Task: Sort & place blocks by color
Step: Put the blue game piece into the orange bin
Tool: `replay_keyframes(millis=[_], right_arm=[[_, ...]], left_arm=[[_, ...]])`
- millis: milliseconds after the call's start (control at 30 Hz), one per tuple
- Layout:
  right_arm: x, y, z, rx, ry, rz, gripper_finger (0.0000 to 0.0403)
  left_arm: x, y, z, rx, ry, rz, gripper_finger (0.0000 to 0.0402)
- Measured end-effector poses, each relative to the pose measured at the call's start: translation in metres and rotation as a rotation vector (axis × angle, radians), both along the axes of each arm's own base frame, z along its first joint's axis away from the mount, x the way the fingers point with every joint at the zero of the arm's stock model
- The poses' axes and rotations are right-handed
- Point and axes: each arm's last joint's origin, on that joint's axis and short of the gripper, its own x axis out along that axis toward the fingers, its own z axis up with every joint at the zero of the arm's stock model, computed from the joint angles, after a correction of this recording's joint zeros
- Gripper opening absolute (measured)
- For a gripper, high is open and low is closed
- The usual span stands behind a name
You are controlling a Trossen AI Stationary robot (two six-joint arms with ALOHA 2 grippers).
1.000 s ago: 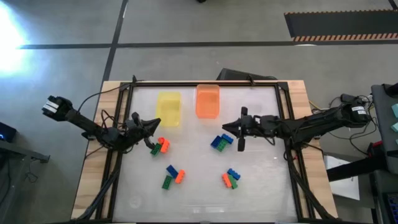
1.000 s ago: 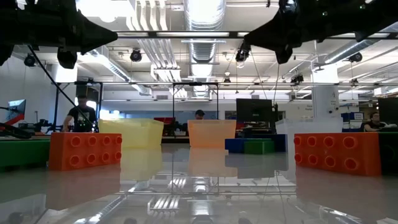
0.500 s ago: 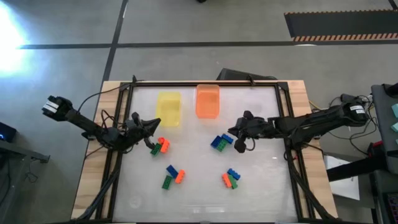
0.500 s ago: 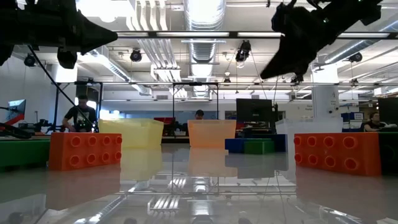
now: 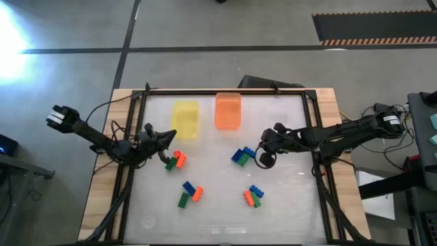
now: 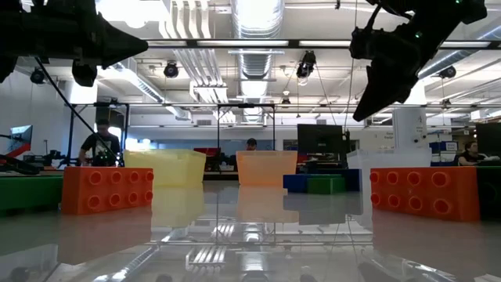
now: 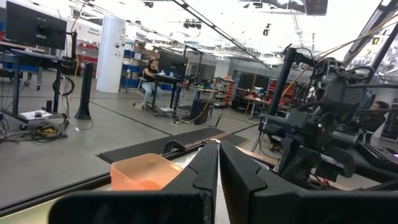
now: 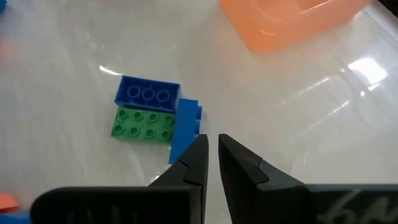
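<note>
Near the table's right edge, the right gripper hovers, fingers nearly together and empty, above a blue-green block cluster; its wrist view shows studs. Left gripper, fingers together, waits beside the yellow tray.

You will find no legible text, label, brand, number or sign to enter: the blocks, the orange tray, the yellow tray and the distant room fittings carry nothing readable in any view.
</note>
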Motion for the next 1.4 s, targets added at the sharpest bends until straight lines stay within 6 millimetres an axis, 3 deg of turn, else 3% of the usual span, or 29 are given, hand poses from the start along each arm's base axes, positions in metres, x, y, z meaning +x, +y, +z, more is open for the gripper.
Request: replay_keyframes(millis=[167, 433, 600, 967, 1400], right_arm=[[0.002, 0.000, -0.002, 0.008, 0.000, 0.004, 0.0055], [0.012, 0.002, -0.014, 0.012, 0.032, 0.015, 0.0155], [0.018, 0.002, -0.027, 0.007, 0.084, 0.018, 0.0194], [0.042, 0.003, -0.044, -0.058, 0.047, 0.105, 0.0188], [0.047, 0.002, -0.064, -0.046, 0.110, 0.086, 0.0180]], left_arm=[[0.000, 0.000, 0.000, 0.000, 0.000, 0.000, 0.0001], [0.000, 0.000, 0.000, 0.001, 0.002, 0.000, 0.0001], [-0.001, 0.000, -0.002, 0.004, 0.008, 0.000, 0.0001], [-0.001, 0.000, -0.003, 0.005, 0.012, 0.000, 0.0001], [-0.001, 0.000, -0.004, 0.006, 0.016, 0.000, 0.0001]])
